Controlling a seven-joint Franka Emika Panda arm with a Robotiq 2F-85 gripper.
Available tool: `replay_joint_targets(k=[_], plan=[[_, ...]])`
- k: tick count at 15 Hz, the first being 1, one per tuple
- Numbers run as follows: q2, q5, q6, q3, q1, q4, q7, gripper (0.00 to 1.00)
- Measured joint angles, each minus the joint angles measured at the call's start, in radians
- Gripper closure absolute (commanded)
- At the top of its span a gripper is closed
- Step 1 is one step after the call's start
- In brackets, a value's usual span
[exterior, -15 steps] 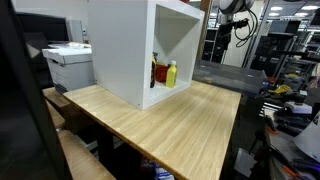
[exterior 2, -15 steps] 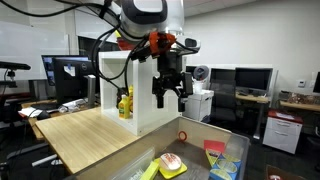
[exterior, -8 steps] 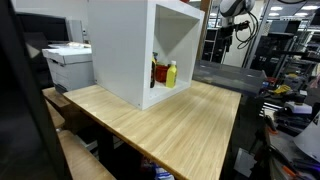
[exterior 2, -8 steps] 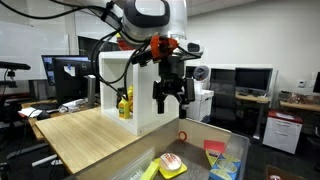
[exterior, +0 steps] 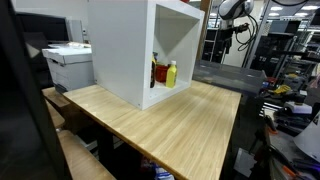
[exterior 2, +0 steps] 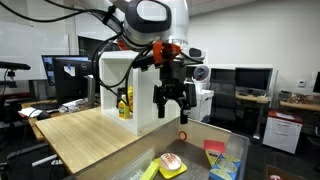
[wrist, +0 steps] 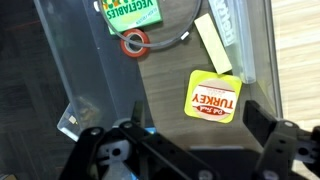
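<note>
My gripper (exterior 2: 171, 103) is open and empty and hangs in the air above a clear plastic bin (exterior 2: 196, 128) at the end of the wooden table. In the wrist view the gripper (wrist: 180, 140) has its two dark fingers spread wide, with a yellow "Turkey" packet (wrist: 214, 96) on the bin floor just beyond them. A green "Vegetables" pack (wrist: 130, 12), a red ring (wrist: 134, 43) and a pale yellow stick (wrist: 212, 44) lie farther off in the bin. In an exterior view the gripper (exterior: 240, 30) is small and far back.
A white open cabinet (exterior: 140, 45) stands on the wooden table (exterior: 170, 120) with a yellow bottle (exterior: 171, 74) and a red bottle (exterior: 158, 72) inside. A storage box (exterior: 68, 65) stands beside the table. Desks and monitors (exterior 2: 250, 80) fill the room behind.
The gripper has shifted a little towards the bin and slightly lower. Its fingers stay open. Nothing in the bin has moved.
</note>
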Motion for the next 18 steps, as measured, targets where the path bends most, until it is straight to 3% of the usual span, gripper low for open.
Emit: replay_joint_targets(k=[18], plan=[[0.047, 0.066, 0.224, 0.007, -0.056, -0.038, 0.000, 0.00]])
